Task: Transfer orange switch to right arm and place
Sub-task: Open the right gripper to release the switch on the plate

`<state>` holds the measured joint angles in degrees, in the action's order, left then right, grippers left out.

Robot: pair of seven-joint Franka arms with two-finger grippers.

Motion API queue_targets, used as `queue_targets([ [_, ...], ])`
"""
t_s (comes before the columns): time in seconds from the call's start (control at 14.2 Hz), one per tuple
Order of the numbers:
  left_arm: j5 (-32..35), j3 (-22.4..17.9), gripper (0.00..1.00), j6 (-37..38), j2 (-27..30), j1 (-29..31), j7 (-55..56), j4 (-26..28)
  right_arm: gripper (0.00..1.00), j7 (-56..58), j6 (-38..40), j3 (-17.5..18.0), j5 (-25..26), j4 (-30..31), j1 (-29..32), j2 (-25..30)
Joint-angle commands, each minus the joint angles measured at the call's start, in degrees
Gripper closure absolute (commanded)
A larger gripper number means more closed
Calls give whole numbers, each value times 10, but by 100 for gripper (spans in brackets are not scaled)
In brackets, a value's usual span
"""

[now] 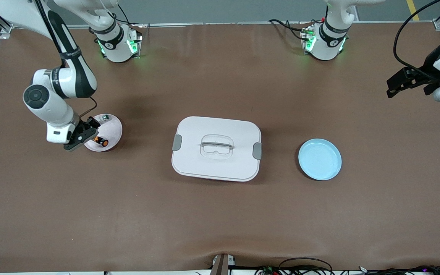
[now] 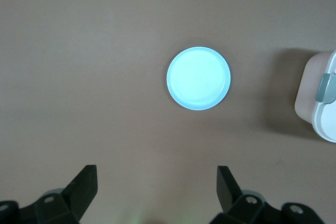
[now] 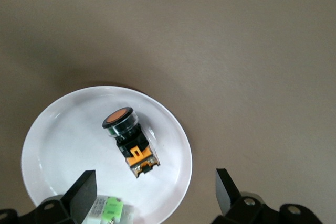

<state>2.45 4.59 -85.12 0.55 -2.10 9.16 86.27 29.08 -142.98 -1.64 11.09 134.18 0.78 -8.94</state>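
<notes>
The orange switch (image 1: pixel 102 141) lies on its side on a small white plate (image 1: pixel 114 130) at the right arm's end of the table. In the right wrist view the switch (image 3: pixel 128 140) shows its round orange face, black body and orange end on the plate (image 3: pixel 63 140). My right gripper (image 1: pixel 85 134) is open over the plate's edge, beside the switch and apart from it; in its wrist view (image 3: pixel 154 184) the jaws stand wide with nothing between them. My left gripper (image 1: pixel 392 87) is open and empty, up over the left arm's end of the table, and also shows in its wrist view (image 2: pixel 156 182).
A small white-and-green part (image 1: pixel 105 117) lies on the same white plate, also in the right wrist view (image 3: pixel 107 211). A white lidded box (image 1: pixel 216 149) with grey clips sits mid-table. A light blue plate (image 1: pixel 320 159) lies toward the left arm's end, also in the left wrist view (image 2: pixel 198 78).
</notes>
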Motion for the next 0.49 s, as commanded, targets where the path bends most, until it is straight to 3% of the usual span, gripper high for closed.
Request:
queue_targets([
  [0.0,-8,-1,0,9,7,1,2,1,0,-91,52,8,4,-21,7,23],
  [0.42,-8,-1,0,11,8,2,2,1,0,-268,112,9,-5,-64,7,31],
])
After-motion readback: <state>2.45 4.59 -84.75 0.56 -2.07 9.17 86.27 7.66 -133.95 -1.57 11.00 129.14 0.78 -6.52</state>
